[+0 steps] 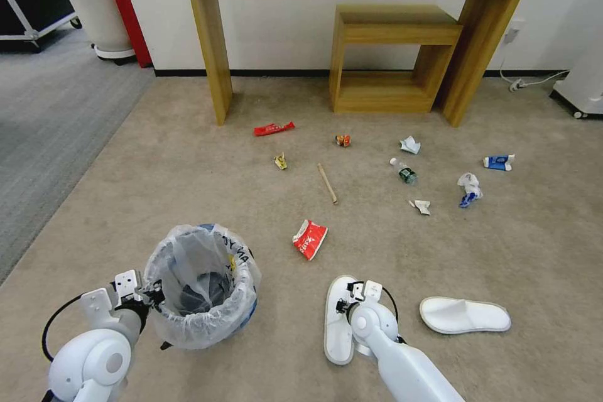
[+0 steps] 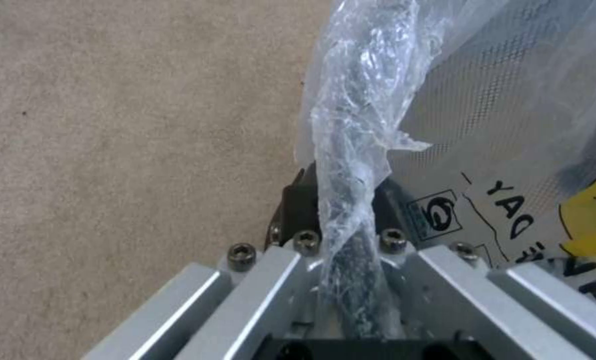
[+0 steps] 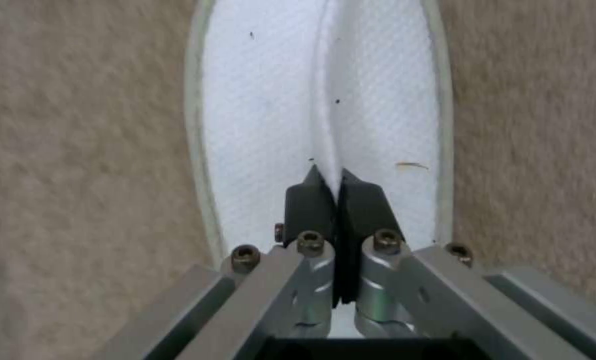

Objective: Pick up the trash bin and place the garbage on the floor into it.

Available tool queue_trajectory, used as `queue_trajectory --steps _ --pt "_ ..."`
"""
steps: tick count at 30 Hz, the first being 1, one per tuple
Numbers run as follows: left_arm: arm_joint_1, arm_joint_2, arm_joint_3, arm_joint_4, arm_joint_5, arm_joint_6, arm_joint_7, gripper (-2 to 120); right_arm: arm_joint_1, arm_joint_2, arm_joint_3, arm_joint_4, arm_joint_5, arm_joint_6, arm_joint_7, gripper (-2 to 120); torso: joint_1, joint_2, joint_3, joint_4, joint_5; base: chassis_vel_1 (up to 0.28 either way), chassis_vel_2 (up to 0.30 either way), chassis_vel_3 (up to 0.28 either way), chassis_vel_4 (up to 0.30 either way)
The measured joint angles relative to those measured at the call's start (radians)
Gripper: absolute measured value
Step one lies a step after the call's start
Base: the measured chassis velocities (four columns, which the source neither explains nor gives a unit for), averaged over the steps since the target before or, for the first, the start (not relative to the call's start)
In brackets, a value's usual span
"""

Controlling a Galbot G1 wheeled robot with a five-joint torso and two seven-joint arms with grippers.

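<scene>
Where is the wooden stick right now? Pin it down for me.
In the head view the wooden stick lies on the floor mid-scene, between the yellow wrapper to its left and the small bottle to its right, beyond the red wrapper.

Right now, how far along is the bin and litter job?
Done: the left hand is shut on the bin, pinching its bagged rim. In hand: the right hand is shut, over a white slipper, holding no litter. Left: all the litter lies on the carpet: red wrapper, stick, bottle, papers and packets beyond. Nothing new shows inside the bin.
</scene>
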Motion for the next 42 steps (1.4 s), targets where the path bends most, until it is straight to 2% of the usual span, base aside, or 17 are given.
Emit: queue_trajectory --steps 4,7,8,11,12,13,16,17,19,20,22,27,29,30,32,37,42 --pt "0.003 0.003 -0.001 -0.003 -0.002 0.000 0.000 1 -0.010 -0.015 0.009 0.042 0.001 0.012 -0.021 0 0.000 0.000 0.000 0.0000 0.0000 0.000 0.000 0.000 0.000" --pt "0.006 0.007 -0.003 -0.009 -0.005 0.001 0.000 1 -0.023 -0.053 0.029 0.144 0.013 0.038 -0.055 0 0.000 0.000 0.000 0.0000 0.0001 0.000 0.000 0.000 0.000" --pt "0.006 0.007 -0.003 -0.009 -0.005 0.001 0.000 1 -0.023 -0.053 0.029 0.144 0.013 0.038 -0.055 0 0.000 0.000 0.000 0.0000 0.0001 0.000 0.000 0.000 0.000" --pt "0.008 0.007 -0.003 -0.013 -0.006 0.003 0.000 1 -0.028 -0.101 0.049 0.261 0.035 0.066 -0.096 0 0.000 0.000 0.000 0.0000 0.0000 0.000 0.000 0.000 0.000" --pt "0.009 0.005 -0.003 -0.015 -0.006 0.003 -0.001 1 -0.027 -0.146 0.059 0.350 0.052 0.093 -0.134 0 0.000 0.000 0.000 0.0000 0.0001 0.000 0.000 0.000 0.000" --pt "0.009 0.005 -0.003 -0.015 -0.006 0.003 -0.001 1 -0.027 -0.146 0.059 0.350 0.052 0.093 -0.134 0 0.000 0.000 0.000 0.0000 0.0001 0.000 0.000 0.000 0.000" --pt "0.011 0.002 -0.002 -0.025 -0.006 0.005 -0.002 1 -0.003 -0.236 0.060 0.492 0.087 0.150 -0.208 0 0.000 0.000 0.000 -0.0002 0.0000 0.000 0.000 0.000 0.000" --pt "0.011 0.002 -0.002 -0.025 -0.006 0.005 -0.002 1 -0.003 -0.236 0.060 0.492 0.087 0.150 -0.208 0 0.000 0.000 0.000 -0.0002 0.0000 0.000 0.000 0.000 0.000" --pt "0.013 0.001 -0.002 -0.033 -0.006 0.006 -0.004 1 0.026 -0.288 0.037 0.572 0.106 0.198 -0.261 0 0.000 0.000 0.000 -0.0002 -0.0001 0.000 0.000 0.000 0.000" --pt "0.013 0.001 -0.002 -0.033 -0.006 0.006 -0.004 1 0.026 -0.288 0.037 0.572 0.106 0.198 -0.261 0 0.000 0.000 0.000 -0.0002 -0.0001 0.000 0.000 0.000 0.000" --pt "0.017 -0.004 -0.002 -0.047 -0.006 0.008 -0.006 1 0.085 -0.352 -0.024 0.654 0.129 0.280 -0.342 0 0.000 0.000 0.000 0.0000 -0.0001 0.000 0.000 0.000 0.000" --pt "0.022 -0.009 -0.003 -0.064 -0.007 0.011 -0.008 1 0.170 -0.396 -0.103 0.694 0.143 0.364 -0.429 0 0.000 0.000 0.000 -0.0001 0.0000 0.000 0.000 0.000 0.000" --pt "0.024 -0.014 -0.004 -0.071 -0.007 0.013 -0.010 1 0.239 -0.418 -0.165 0.698 0.132 0.435 -0.509 0 0.000 0.000 0.000 0.0000 -0.0001 0.000 0.000 0.000 0.000" --pt "0.024 -0.014 -0.004 -0.071 -0.007 0.013 -0.010 1 0.239 -0.418 -0.165 0.698 0.132 0.435 -0.509 0 0.000 0.000 0.000 0.0000 -0.0001 0.000 0.000 0.000 0.000" --pt "0.026 -0.018 -0.004 -0.075 -0.007 0.014 -0.012 1 0.288 -0.427 -0.221 0.683 0.111 0.498 -0.572 0 0.000 0.000 0.000 0.0000 -0.0001 0.000 0.000 0.000 0.000" --pt "0.028 -0.021 -0.006 -0.082 -0.008 0.014 -0.013 1 0.372 -0.417 -0.344 0.612 0.044 0.606 -0.685 0 0.000 0.000 0.000 0.0000 -0.0001 0.000 0.000 0.000 0.000" --pt "0.028 -0.023 -0.009 -0.086 -0.011 0.014 -0.014 1 0.421 -0.386 -0.419 0.555 0.009 0.651 -0.743 0 0.000 0.000 0.000 0.0000 -0.0001 0.000 0.000 0.000 0.000"
